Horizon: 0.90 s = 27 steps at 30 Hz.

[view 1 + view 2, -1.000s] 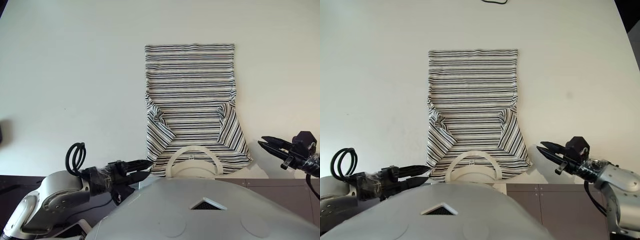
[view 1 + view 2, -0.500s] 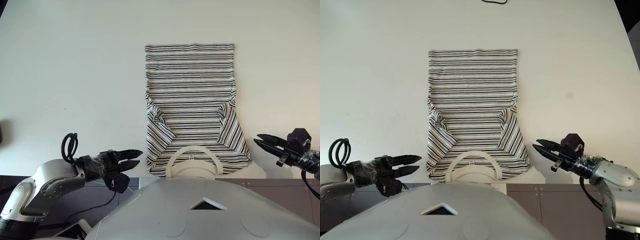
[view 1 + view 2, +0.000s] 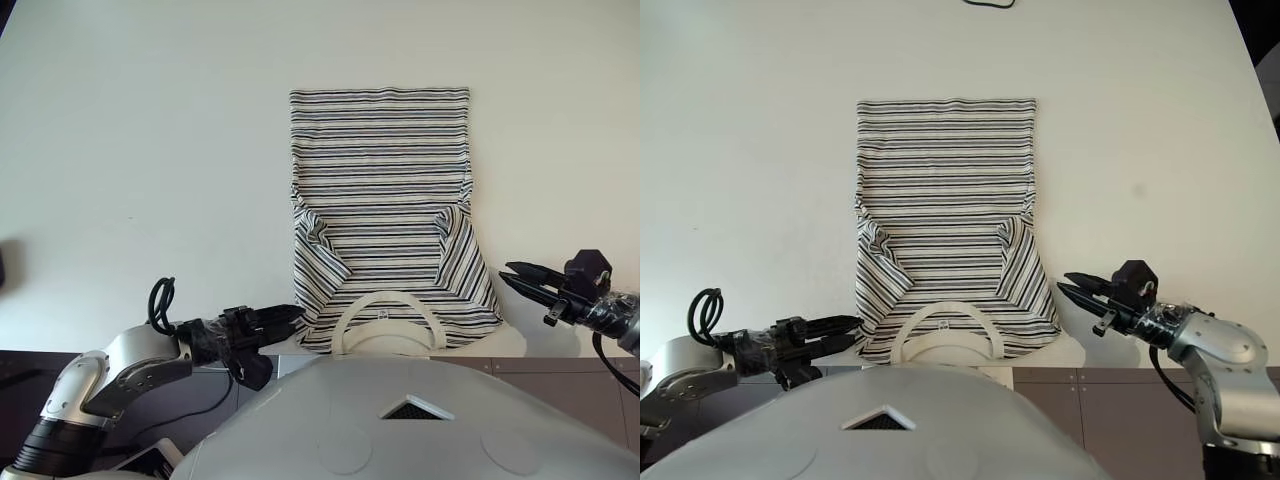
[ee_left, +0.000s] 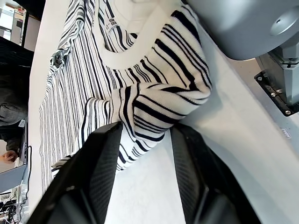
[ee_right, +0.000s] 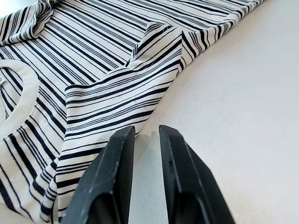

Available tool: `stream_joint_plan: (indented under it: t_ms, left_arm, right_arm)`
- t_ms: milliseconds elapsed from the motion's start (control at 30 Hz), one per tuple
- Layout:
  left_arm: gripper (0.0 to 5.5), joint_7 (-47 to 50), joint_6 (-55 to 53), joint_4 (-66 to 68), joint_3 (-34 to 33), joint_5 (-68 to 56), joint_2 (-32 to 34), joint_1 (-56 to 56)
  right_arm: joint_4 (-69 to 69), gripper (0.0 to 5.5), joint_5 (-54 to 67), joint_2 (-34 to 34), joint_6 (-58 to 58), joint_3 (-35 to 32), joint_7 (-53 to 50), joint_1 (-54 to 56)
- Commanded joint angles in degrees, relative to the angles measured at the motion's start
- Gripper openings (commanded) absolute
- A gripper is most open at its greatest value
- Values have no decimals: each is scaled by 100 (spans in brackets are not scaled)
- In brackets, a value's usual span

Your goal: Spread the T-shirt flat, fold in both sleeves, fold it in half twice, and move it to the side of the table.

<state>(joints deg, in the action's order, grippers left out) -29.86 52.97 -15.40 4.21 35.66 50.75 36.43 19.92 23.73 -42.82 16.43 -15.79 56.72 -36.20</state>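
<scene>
Both pairs of jaws have closed in on the near shoulder corners of the T-shirt (image 3: 380,170). The left jaws have swung inward from farther out on their side and the right jaws have crept a little nearer, while the cloth has not shifted. White surface (image 3: 150,150) stretches beyond and outward of both pairs. Between them the striped T-shirt lies flat, with its neck end nearest the jaws and its hem farthest from them. Both sleeves are folded in over the chest: the left sleeve (image 3: 318,250) lies just beyond the left jaws, the right sleeve (image 3: 462,262) just inward of the right jaws. The white collar (image 3: 387,300) sits midway between the pairs. The left jaws are released, their fingers (image 4: 105,158) spread with the shirt's shoulder corner at the gap. The right jaws are released too, with only a narrow gap between their fingers (image 5: 117,163) and the tips at the cloth's edge, gripping nothing.
</scene>
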Motion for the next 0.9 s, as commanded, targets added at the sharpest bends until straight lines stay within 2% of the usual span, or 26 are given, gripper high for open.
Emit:
stream_joint_plan:
  t_ms: [33,433,533,667,833,900]
  left_arm:
    - [189,300,62,438,158,631,-35,-92]
    - [189,760,439,963,751,877,195,-454]
    - [106,736,452,879,818,758,337,-274]
    - [22,750,334,815,803,692,513,-98]
    - [14,455,-181,297,751,325,484,2]
    - [14,378,-351,162,739,240,463,62]
  right_arm:
    - [-36,94,-43,-33,37,42,-10,77]
    - [-195,94,-197,25,-122,173,-51,90]
    - [-294,94,-263,-1,-183,222,-33,122]
    - [-262,94,-282,-37,-260,194,4,20]
    - [-208,94,-584,-197,-630,152,53,-116]
    - [-214,94,-889,-271,-1121,82,50,-206]
